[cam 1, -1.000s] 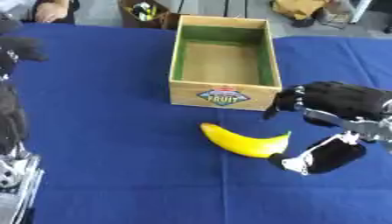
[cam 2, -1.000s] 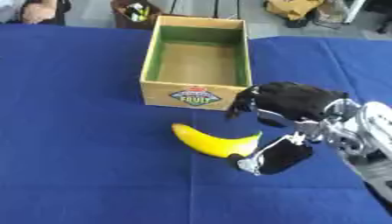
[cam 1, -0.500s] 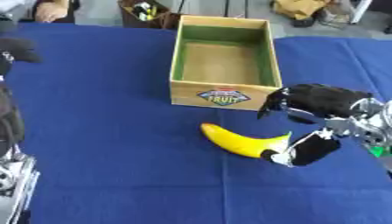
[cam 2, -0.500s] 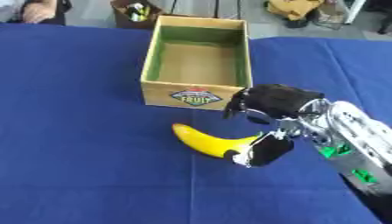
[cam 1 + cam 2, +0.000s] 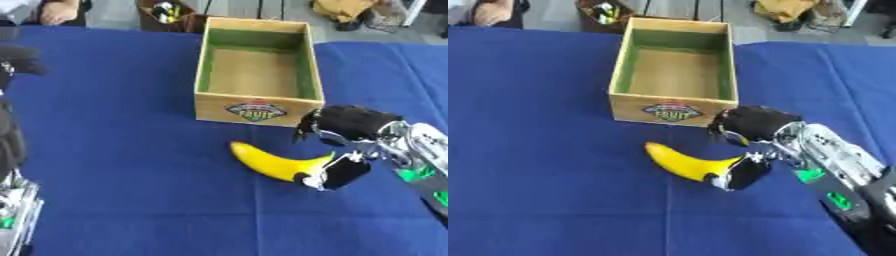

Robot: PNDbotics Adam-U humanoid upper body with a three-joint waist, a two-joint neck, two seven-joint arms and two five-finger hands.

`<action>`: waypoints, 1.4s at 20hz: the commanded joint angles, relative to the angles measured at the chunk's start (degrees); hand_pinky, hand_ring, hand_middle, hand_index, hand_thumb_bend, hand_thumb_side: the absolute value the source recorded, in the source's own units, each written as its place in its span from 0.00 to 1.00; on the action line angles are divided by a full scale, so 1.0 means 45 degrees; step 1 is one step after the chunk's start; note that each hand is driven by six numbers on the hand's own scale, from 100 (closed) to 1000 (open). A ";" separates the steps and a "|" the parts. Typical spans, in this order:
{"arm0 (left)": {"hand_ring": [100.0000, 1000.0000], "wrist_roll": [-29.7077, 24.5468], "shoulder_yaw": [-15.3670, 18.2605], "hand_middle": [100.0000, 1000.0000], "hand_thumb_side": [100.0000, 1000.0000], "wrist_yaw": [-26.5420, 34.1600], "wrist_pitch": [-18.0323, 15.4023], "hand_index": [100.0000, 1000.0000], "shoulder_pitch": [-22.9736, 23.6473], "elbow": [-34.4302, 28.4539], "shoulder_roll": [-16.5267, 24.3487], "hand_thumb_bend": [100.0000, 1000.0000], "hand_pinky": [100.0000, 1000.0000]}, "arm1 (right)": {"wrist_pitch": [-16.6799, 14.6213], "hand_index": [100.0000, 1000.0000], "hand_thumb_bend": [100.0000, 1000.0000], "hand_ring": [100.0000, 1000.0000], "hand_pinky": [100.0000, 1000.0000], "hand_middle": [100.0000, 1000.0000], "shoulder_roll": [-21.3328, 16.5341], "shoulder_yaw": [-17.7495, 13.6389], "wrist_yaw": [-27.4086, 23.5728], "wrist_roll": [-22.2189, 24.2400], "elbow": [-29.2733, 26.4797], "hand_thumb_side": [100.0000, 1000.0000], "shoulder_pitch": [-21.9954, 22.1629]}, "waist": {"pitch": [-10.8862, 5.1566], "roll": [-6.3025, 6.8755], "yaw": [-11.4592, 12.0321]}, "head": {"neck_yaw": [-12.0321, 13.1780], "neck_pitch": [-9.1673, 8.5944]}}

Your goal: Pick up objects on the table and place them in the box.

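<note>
From my remote station: a smooth, faintly glossy yellow banana (image 5: 273, 162) lies on matt blue cloth covering the table (image 5: 131, 150). The wooden box (image 5: 257, 67) at upper centre shows green-painted inner walls. The right hand (image 5: 350, 125) is matt black with silver metal.

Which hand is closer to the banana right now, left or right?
Right. The right hand is at the banana, its thumb touching the stem end on the blue cloth. The left hand is far off at the view's left edge.

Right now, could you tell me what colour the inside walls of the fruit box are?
Green, above a plain brown floor; the fruit box shows it best in the left eye view.
</note>
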 commanded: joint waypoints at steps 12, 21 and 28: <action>0.54 -0.0053 -0.0001 0.60 1.00 -0.0033 0.0046 0.77 -0.0137 -0.0226 0.0012 0.00 0.46 | -0.0197 0.63 0.37 0.75 0.70 0.49 0.0158 0.0033 0.0728 -0.0832 0.0022 0.42 -0.0140 | -0.0193 0.0008 0.0016 | -0.0020 -0.0137; 0.54 -0.0051 -0.0011 0.60 1.00 -0.0032 0.0059 0.77 -0.0156 -0.0226 -0.0034 0.00 0.45 | -0.0235 0.67 0.36 0.74 0.69 0.50 0.0424 0.0120 0.0699 -0.0857 0.0288 0.40 -0.0019 | -0.0157 0.0014 0.0027 | -0.0052 -0.0228; 0.53 -0.0049 -0.0006 0.59 1.00 -0.0024 0.0075 0.77 -0.0166 -0.0226 -0.0058 0.00 0.44 | -0.0224 0.68 0.33 0.74 0.69 0.52 0.0593 0.0131 0.0549 -0.0764 0.0447 0.40 0.0020 | -0.0129 0.0025 0.0039 | -0.0069 -0.0260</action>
